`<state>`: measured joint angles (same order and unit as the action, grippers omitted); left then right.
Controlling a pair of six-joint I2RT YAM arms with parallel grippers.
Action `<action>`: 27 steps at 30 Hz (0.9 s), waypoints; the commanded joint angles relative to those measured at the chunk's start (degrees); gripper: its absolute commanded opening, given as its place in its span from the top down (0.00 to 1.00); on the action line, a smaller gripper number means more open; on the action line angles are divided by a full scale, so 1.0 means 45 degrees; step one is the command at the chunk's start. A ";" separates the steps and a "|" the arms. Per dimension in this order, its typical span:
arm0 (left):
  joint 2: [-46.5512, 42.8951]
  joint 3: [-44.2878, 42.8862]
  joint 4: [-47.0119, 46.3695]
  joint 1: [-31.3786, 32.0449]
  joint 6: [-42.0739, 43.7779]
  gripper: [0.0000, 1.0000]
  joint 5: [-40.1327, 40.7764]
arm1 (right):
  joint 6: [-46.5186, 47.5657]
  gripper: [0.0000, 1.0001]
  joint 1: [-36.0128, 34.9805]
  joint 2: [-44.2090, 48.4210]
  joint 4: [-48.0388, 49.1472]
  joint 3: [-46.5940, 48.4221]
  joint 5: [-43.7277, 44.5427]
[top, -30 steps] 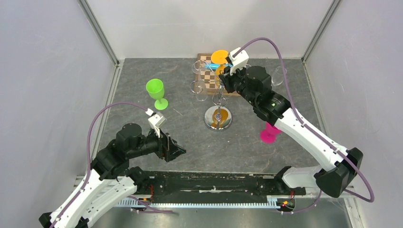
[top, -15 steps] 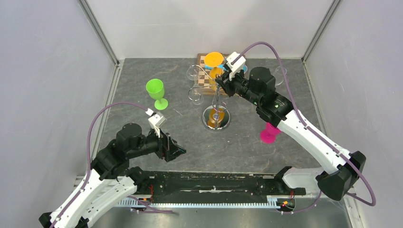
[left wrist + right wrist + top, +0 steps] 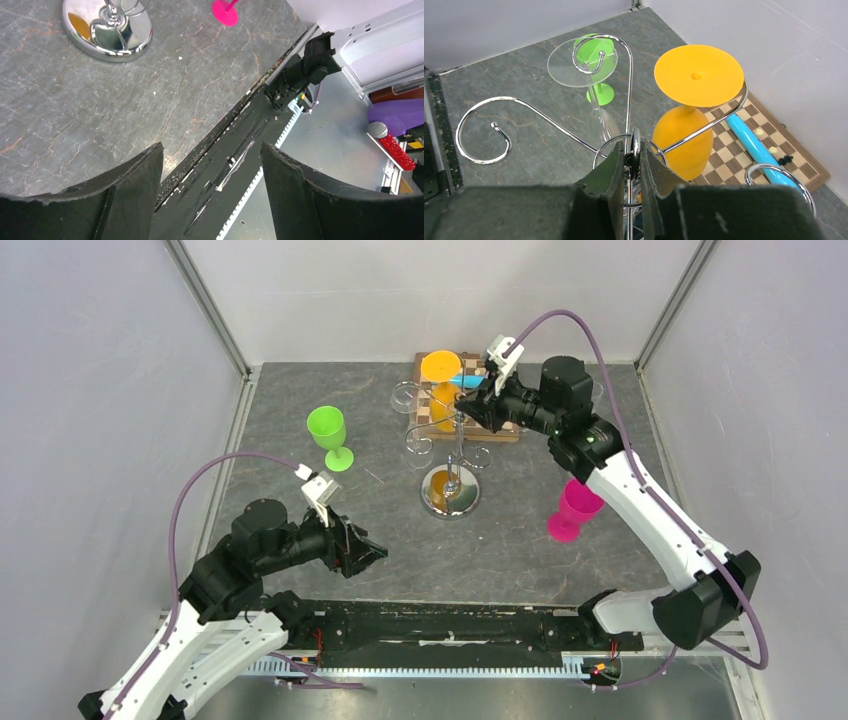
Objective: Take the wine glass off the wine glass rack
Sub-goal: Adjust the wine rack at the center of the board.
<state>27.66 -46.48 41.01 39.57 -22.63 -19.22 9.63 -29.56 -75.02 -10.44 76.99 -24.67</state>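
Now the right claw [image 3: 633, 160] is clenched on the ring at the top of the rack [image 3: 436, 502], mid-table. On one curled arm an orange glass [image 3: 698, 75] hangs upside down, with a clear glass [image 3: 564, 65] on another. Meanwhile the left claw [image 3: 210, 150] gapes wide, empty, well above the table [image 3: 75, 100].

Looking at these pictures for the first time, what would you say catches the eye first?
The orange wine glass hangs upside down from a curled arm of the chrome wine glass rack near the table's middle, with a clear glass on another arm. The right gripper is clamped on the top of the rack's pole, while the left gripper hangs open by the near edge.
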 commanded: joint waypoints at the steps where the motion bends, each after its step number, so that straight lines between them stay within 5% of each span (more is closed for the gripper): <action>1: 0.0215 -0.0830 -0.0275 -0.0044 -0.0194 0.23 0.0209 | -0.0113 1.00 0.0495 -0.0324 0.2043 0.1659 -0.2395; 13: 0.0364 -0.1772 -0.0415 -0.0043 -0.0933 0.23 0.0214 | -0.0122 1.00 0.0887 -0.1784 0.2846 0.2244 -0.6363; 27: 0.0123 -0.2701 -0.0782 -0.0044 -0.1795 0.22 0.2761 | 0.0572 0.97 0.0994 -0.1570 0.3522 0.1146 -0.5400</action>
<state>28.67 -56.80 40.23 39.57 -28.08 -11.29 11.07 -25.26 -84.47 -5.15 82.35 -49.69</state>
